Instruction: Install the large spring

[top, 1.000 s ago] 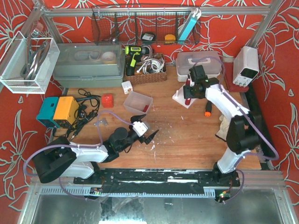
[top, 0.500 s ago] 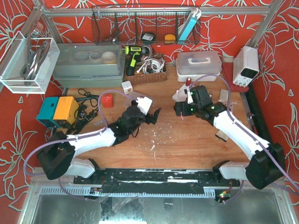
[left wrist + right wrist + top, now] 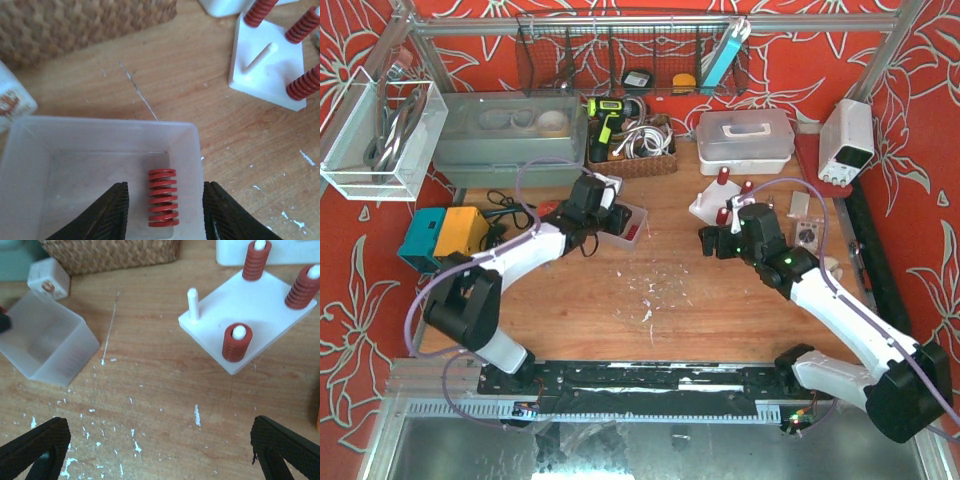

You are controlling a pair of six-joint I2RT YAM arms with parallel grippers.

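Note:
A red spring [image 3: 162,197] lies in a clear plastic tray [image 3: 60,135], also seen in the top view [image 3: 630,232]. My left gripper [image 3: 164,212] hangs open just above the tray, one finger on each side of the spring, not touching it. A white peg base [image 3: 250,315] carries three red springs and has one bare peg [image 3: 193,302] at its left corner. The base also shows in the top view [image 3: 705,207]. My right gripper [image 3: 712,240] is open and empty above the bare wood, in front of the base.
A wicker basket [image 3: 632,150] and a lidded white box [image 3: 745,140] stand behind the work area. A small white cube [image 3: 48,279] sits by the tray. An orange and teal device [image 3: 445,238] with cables lies at the left. White flecks dot the wood.
My left arm swung back and left until its gripper came over the clear tray. My right arm rose off the peg base toward the table middle, uncovering the base.

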